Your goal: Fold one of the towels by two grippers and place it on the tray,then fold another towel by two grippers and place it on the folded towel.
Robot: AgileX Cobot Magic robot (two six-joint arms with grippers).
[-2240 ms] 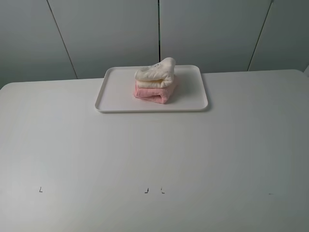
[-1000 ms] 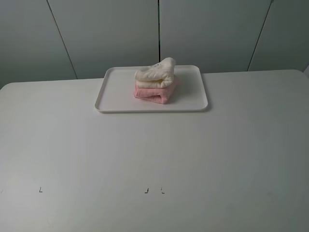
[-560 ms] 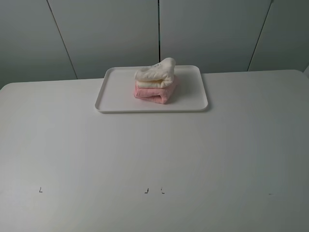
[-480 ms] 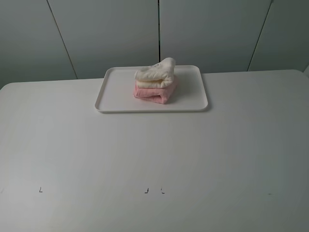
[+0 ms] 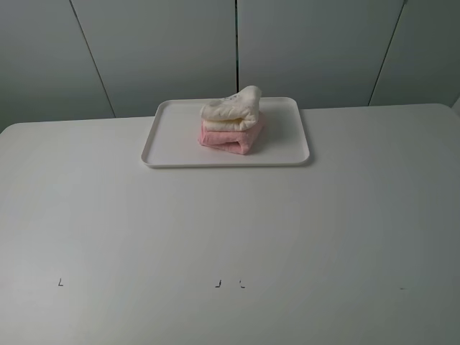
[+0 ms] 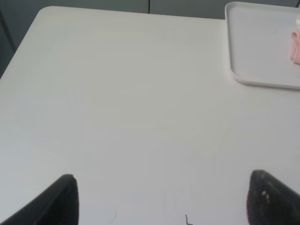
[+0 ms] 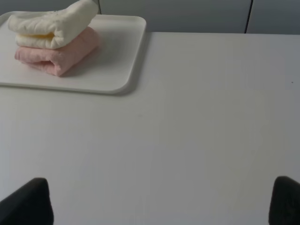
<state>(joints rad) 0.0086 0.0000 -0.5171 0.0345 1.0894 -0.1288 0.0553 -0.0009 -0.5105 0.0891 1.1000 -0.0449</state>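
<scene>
White table (image 5: 230,237) — tray (image 5: 172,136) at the far edge.
Cream towel (image 5: 231,108) stacked on pink towel (image 5: 230,136); left gripper (image 6: 164,199) and right gripper (image 7: 161,201) both spread wide — empty.

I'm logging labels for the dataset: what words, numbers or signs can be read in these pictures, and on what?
No readable text anywhere.
cream towel: a faint grey mark on top, too small to read.
table: small dark tick marks near the front edge, not letters.

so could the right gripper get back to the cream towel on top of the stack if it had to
Probably yes. The right gripper is open and empty, and only bare table lies between it and the tray. The cream towel sits on the pink towel, nothing covering it.
</scene>
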